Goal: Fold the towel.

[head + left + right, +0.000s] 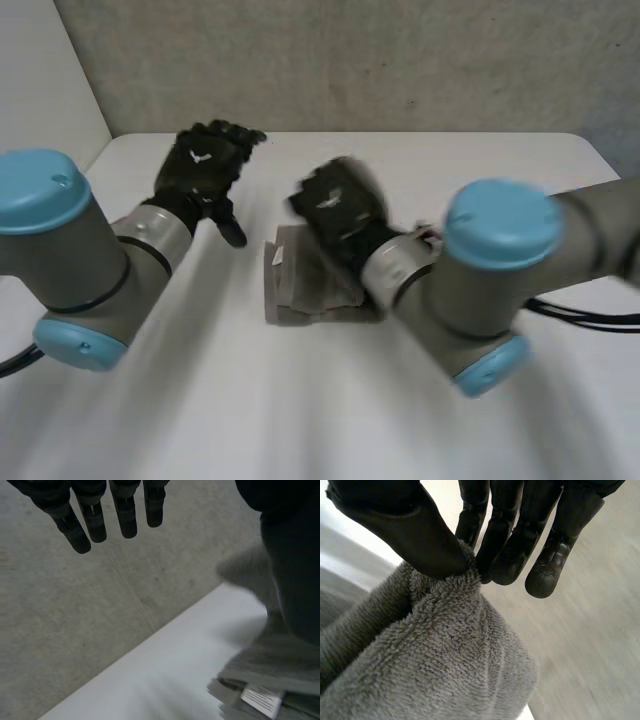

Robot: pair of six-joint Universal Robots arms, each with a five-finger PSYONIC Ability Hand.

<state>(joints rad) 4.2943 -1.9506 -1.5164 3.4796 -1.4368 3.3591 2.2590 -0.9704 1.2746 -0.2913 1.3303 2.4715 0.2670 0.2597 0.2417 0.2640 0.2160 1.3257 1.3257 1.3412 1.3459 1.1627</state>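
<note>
Wrist joints of the left arm (90, 250) and the right arm (470, 280) are crowding the near side of the white table (300, 420). Just past them the grey towel (310, 290) is lying near the middle of the table. It is resting straight on the top, not in any tray or basket. It is already looking like a small, layered packet, with its white label (277, 257) showing at the edge facing the left arm.

Over the far part of that packet the right hand (340, 205) is working. Seen from its own wrist, the right hand (420, 530) is pinching a bunched ridge of the towel (445, 665) between thumb and fingertips and raising it off the layers below. I cannot tell whether that ridge is a corner or an edge.

Farther off, the left hand (205, 165) is hovering well clear of the cloth with fingers (115, 515) hanging straight and loose, holding nothing. Beyond it the grey wall (400, 60) is closing off the table's far edge.

I am judging the job as well along — most folds seem to be made. What is left is probably to lay the pinched layer over and flatten the stack.
</note>
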